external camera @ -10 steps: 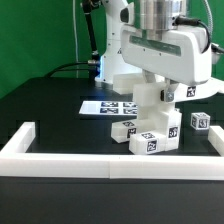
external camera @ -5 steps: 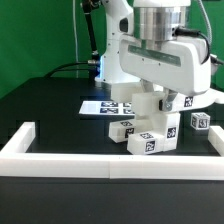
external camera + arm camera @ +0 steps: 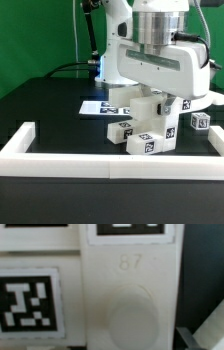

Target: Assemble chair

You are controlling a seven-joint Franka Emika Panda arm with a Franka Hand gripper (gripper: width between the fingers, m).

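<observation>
In the exterior view my gripper (image 3: 150, 92) hangs low over a cluster of white chair parts and is shut on a blocky white part (image 3: 138, 108), which it carries just above a tagged block (image 3: 150, 141) on the table. A small tagged piece (image 3: 122, 127) lies at that cluster's left. Another tagged piece (image 3: 200, 121) sits toward the exterior view's right. The wrist view is filled by the held white part (image 3: 130, 291), which has embossed digits and a black-and-white tag (image 3: 25, 300). One grey fingertip (image 3: 205, 331) shows beside it.
The marker board (image 3: 98, 106) lies flat behind the parts. A long white border wall (image 3: 110, 161) runs along the front, with a corner at the exterior view's left (image 3: 22, 138). The robot base (image 3: 110, 60) and cables stand at the back.
The hand, with the white part in it, has dropped lower, closer to the parts on the table.
</observation>
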